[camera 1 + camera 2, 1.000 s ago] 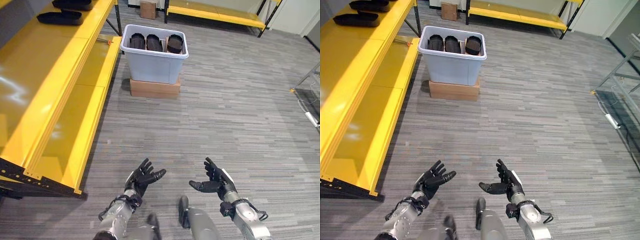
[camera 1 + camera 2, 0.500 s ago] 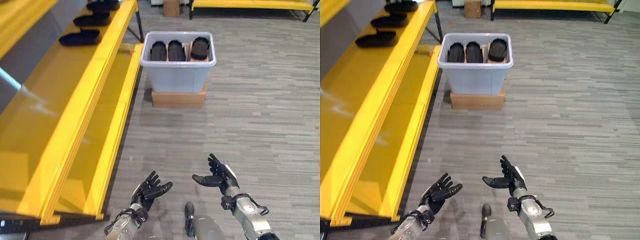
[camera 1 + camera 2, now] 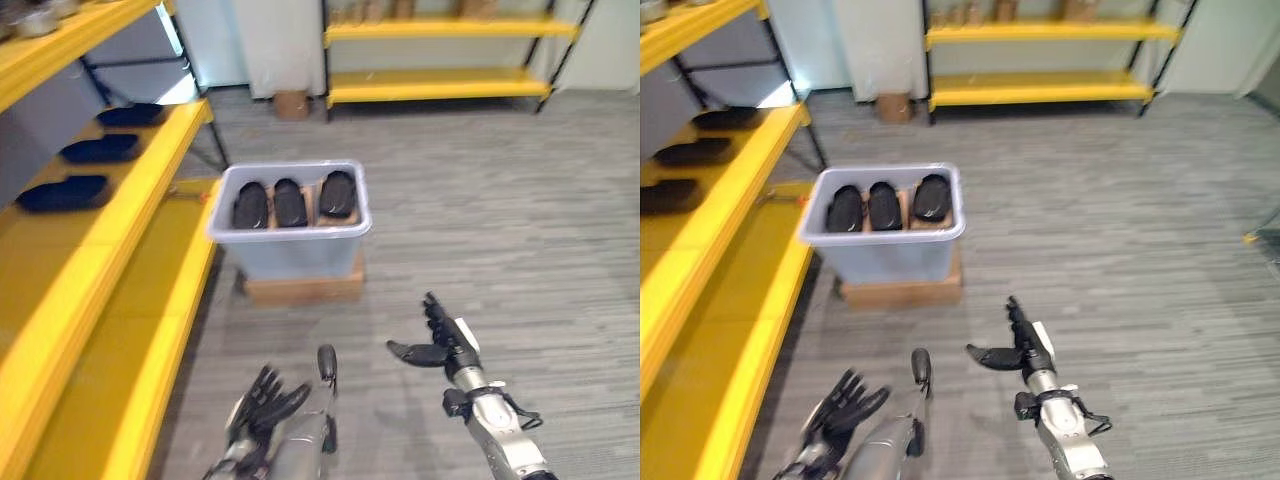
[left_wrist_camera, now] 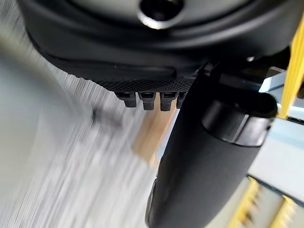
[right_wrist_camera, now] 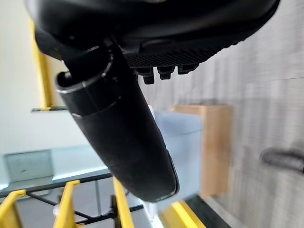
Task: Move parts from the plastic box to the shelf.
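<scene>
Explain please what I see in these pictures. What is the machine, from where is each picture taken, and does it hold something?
It is a walking robot with two arms and dark hands. Two pictures come from cameras on its head, looking down at the floor ahead. The other two come from cameras on its wrists, so each shows its own hand very close. The left hand and right hand are both open and hold nothing. Ahead on the floor, a grey plastic box stands on a brown cardboard base and holds three dark parts. On the robot's left is a yellow shelf where three more dark parts already lie.
</scene>
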Controlling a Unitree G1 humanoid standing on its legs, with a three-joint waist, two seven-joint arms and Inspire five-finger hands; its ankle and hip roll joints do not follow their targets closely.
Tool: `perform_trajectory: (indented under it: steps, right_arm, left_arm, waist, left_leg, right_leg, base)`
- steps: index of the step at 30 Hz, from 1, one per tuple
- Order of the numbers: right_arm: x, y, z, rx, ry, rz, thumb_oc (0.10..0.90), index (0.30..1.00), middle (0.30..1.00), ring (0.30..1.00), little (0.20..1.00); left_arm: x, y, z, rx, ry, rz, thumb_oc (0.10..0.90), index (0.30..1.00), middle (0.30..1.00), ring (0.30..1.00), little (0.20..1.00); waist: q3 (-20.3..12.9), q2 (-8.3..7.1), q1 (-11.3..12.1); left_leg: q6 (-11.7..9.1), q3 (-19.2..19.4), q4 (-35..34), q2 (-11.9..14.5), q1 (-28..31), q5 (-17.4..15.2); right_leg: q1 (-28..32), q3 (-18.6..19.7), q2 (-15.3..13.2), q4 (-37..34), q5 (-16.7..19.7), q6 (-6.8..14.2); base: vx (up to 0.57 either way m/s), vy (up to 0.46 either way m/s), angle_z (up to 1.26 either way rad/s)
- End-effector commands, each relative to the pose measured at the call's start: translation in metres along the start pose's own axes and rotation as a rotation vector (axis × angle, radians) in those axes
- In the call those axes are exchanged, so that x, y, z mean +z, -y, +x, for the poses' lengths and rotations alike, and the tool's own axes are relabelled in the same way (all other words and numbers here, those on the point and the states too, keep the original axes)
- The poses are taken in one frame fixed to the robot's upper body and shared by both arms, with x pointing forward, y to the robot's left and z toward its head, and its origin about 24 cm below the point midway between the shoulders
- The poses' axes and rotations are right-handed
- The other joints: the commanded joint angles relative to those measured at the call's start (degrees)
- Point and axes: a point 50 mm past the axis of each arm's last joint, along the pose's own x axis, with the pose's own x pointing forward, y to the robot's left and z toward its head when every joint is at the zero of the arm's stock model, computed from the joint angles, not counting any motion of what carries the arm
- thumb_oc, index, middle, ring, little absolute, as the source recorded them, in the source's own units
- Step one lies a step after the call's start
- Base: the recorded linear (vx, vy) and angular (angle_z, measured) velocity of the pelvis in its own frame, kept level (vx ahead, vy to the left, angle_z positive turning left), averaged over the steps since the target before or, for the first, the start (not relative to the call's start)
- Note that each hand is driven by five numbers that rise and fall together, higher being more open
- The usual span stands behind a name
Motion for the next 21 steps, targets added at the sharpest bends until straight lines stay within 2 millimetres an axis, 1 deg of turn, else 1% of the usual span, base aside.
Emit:
perform_trajectory:
  steps: [1,2,3,5,6,7,8,9,10,12,13,14,15,16,18,19,20,21]
  right_arm:
    - [0.066,0.003,0.012,0.052,0.322,0.069,0.900,1.000,1.000,1.000,1.000]
    - [0.067,0.003,0.011,0.059,0.323,0.073,0.900,1.000,1.000,1.000,1.000]
    - [0.069,0.001,0.011,0.076,0.332,0.071,0.900,1.000,1.000,1.000,1.000]
    - [0.071,-0.006,0.011,0.096,0.341,0.068,0.900,1.000,1.000,1.000,1.000]
    - [0.071,-0.007,0.011,0.094,0.341,0.070,0.900,1.000,1.000,1.000,1.000]
    - [0.071,-0.009,0.012,0.087,0.343,0.077,0.900,1.000,1.000,1.000,1.000]
    - [0.071,-0.009,0.012,0.086,0.343,0.077,0.900,1.000,1.000,1.000,1.000]
    - [0.071,-0.010,0.013,0.082,0.344,0.086,0.900,1.000,1.000,1.000,1.000]
    - [0.071,-0.012,0.013,0.076,0.348,0.091,0.900,1.000,1.000,1.000,1.000]
    - [0.071,-0.014,0.013,0.069,0.350,0.093,0.900,1.000,1.000,1.000,1.000]
    - [0.070,-0.016,0.014,0.063,0.344,0.094,0.900,1.000,1.000,1.000,1.000]
    - [0.070,-0.017,0.014,0.061,0.342,0.094,0.900,1.000,1.000,1.000,1.000]
    - [0.069,-0.018,0.015,0.057,0.337,0.093,0.900,1.000,1.000,1.000,1.000]
    - [0.068,-0.018,0.015,0.056,0.338,0.092,0.900,1.000,1.000,1.000,1.000]
    - [0.069,-0.019,0.015,0.043,0.339,0.100,0.900,1.000,1.000,1.000,1.000]
    - [0.069,-0.019,0.016,0.041,0.338,0.101,0.900,1.000,1.000,1.000,1.000]
    - [0.068,-0.019,0.016,0.037,0.334,0.102,0.900,1.000,1.000,1.000,1.000]
    - [0.068,-0.019,0.016,0.037,0.332,0.103,0.900,1.000,1.000,1.000,1.000]
  left_arm:
    - [0.097,0.090,0.036,-0.361,0.440,0.046,0.900,1.000,1.000,1.000,1.000]
    - [0.097,0.089,0.036,-0.359,0.442,0.053,0.900,1.000,1.000,1.000,1.000]
    - [0.100,0.089,0.037,-0.359,0.447,0.057,0.900,1.000,1.000,1.000,1.000]
    - [0.106,0.090,0.039,-0.351,0.459,0.077,0.900,1.000,1.000,1.000,1.000]
    - [0.107,0.091,0.039,-0.350,0.460,0.079,0.900,1.000,1.000,1.000,1.000]
    - [0.109,0.090,0.040,-0.337,0.456,0.095,0.900,1.000,1.000,1.000,1.000]
    - [0.109,0.090,0.040,-0.336,0.456,0.097,0.900,1.000,1.000,1.000,1.000]
    - [0.109,0.090,0.041,-0.325,0.454,0.114,0.900,1.000,1.000,1.000,1.000]
    - [0.110,0.089,0.041,-0.311,0.449,0.124,0.900,1.000,1.000,1.000,1.000]
    - [0.111,0.088,0.041,-0.289,0.451,0.140,0.900,1.000,1.000,1.000,1.000]
    - [0.113,0.085,0.042,-0.257,0.456,0.147,0.900,1.000,1.000,1.000,1.000]
    - [0.114,0.085,0.041,-0.249,0.457,0.146,0.900,1.000,1.000,1.000,1.000]
    - [0.116,0.080,0.042,-0.204,0.469,0.140,0.900,1.000,1.000,1.000,1.000]
    - [0.117,0.079,0.042,-0.194,0.471,0.139,0.900,1.000,1.000,1.000,1.000]
    - [0.120,0.078,0.042,-0.173,0.481,0.147,0.900,1.000,1.000,1.000,1.000]
    - [0.120,0.078,0.042,-0.173,0.481,0.149,0.900,1.000,1.000,1.000,1.000]
    - [0.119,0.079,0.041,-0.184,0.472,0.157,0.900,1.000,1.000,1.000,1.000]
    - [0.118,0.080,0.041,-0.189,0.466,0.160,0.900,1.000,1.000,1.000,1.000]
  waist:
    - [2.94,1.05,-3.65]
    - [2.83,1.02,-3.62]
    - [2.61,0.83,-3.40]
    - [1.99,0.48,-2.89]
    - [1.90,0.39,-2.79]
    - [1.34,0.13,-2.27]
    - [1.30,0.10,-2.24]
    - [0.99,-0.12,-1.95]
    - [0.70,-0.38,-1.73]
    - [0.46,-0.56,-1.53]
    - [0.20,-0.72,-1.29]
    - [0.12,-0.77,-1.19]
    - [-0.25,-1.07,-0.77]
    - [-0.34,-1.20,-0.65]
    - [-0.79,-1.98,0.10]
    - [-0.82,-2.04,0.15]
    - [-0.98,-2.23,0.43]
    - [-0.98,-2.15,0.53]
  left_leg:
    - [-18.03,-3.69,0.92,15.43,14.17,18.21]
    - [-17.77,-3.66,2.01,15.04,14.32,17.31]
    - [-17.19,-3.73,3.43,14.07,14.51,15.96]
    - [-15.82,-4.16,4.19,12.10,15.60,14.24]
    - [-15.59,-4.23,4.20,11.75,15.84,14.00]
    - [-14.70,-4.35,4.20,10.48,16.44,13.22]
    - [-14.64,-4.34,4.20,10.40,16.47,13.18]
    - [-14.07,-4.18,4.22,9.71,16.74,12.74]
    - [-13.27,-4.14,3.81,8.92,17.46,12.31]
    - [-12.31,-3.99,3.33,8.12,18.43,11.74]
    - [-11.43,-3.65,2.89,7.38,19.16,11.21]
    - [-11.25,-3.52,2.73,7.24,19.37,11.12]
    - [-10.59,-3.03,2.27,6.70,20.03,10.74]
    - [-10.44,-2.94,2.22,6.55,20.07,10.67]
    - [-9.56,-2.43,1.68,5.70,20.30,10.39]
    - [-9.49,-2.39,1.62,5.64,20.33,10.37]
    - [-9.02,-1.96,0.94,5.41,20.84,10.22]
    - [-8.84,-1.82,0.63,5.42,21.18,10.13]
  right_leg:
    - [-13.84,-7.95,-11.25,-5.85,10.08,-7.23]
    - [-13.89,-8.39,-11.63,-5.45,9.97,-7.06]
    - [-13.97,-9.24,-12.29,-5.06,10.11,-6.72]
    - [-14.74,-10.33,-13.46,-3.66,10.47,-5.98]
    - [-14.81,-10.53,-13.68,-3.39,10.48,-5.84]
    - [-14.70,-11.20,-14.30,-2.43,10.80,-5.49]
    - [-14.68,-11.24,-14.35,-2.37,10.82,-5.46]
    - [-14.73,-11.72,-14.75,-1.31,11.50,-5.13]
    - [-15.60,-12.07,-15.16,0.71,13.20,-4.52]
    - [-16.63,-12.69,-15.69,3.39,14.92,-3.91]
    - [-17.62,-13.59,-16.28,5.60,16.57,-3.30]
    - [-17.77,-13.83,-16.40,6.00,16.86,-3.15]
    - [-17.89,-14.77,-16.67,6.75,17.86,-2.75]
    - [-17.83,-14.96,-16.71,6.82,18.16,-2.65]
    - [-17.43,-16.14,-16.98,7.67,20.35,-1.96]
    - [-17.42,-16.21,-17.01,7.75,20.51,-1.90]
    - [-17.93,-17.15,-17.62,10.73,22.87,-1.45]
    - [-18.38,-17.69,-17.87,12.51,23.77,-1.27]
  base:
    - [0.41,0.425,-0.36]
    - [0.34,0.387,-0.64]
    - [0.24,0.286,-1.10]
    - [0.23,0.280,-0.93]
    - [0.22,0.279,-0.26]
    - [0.14,0.183,0.15]
    - [0.16,0.220,0.44]
    - [0.12,0.170,0.35]
    - [0.14,0.215,0.44]
    - [0.13,0.203,0.64]
    - [0.11,0.183,0.40]
    - [0.13,0.217,0.29]
    - [0.08,0.127,0.07]
    - [0.08,0.139,0.15]
    - [0.04,0.082,0.31]
    - [0.03,0.096,0.46]
    - [0.02,0.083,0.30]
    - [0.05,0.156,0.01]
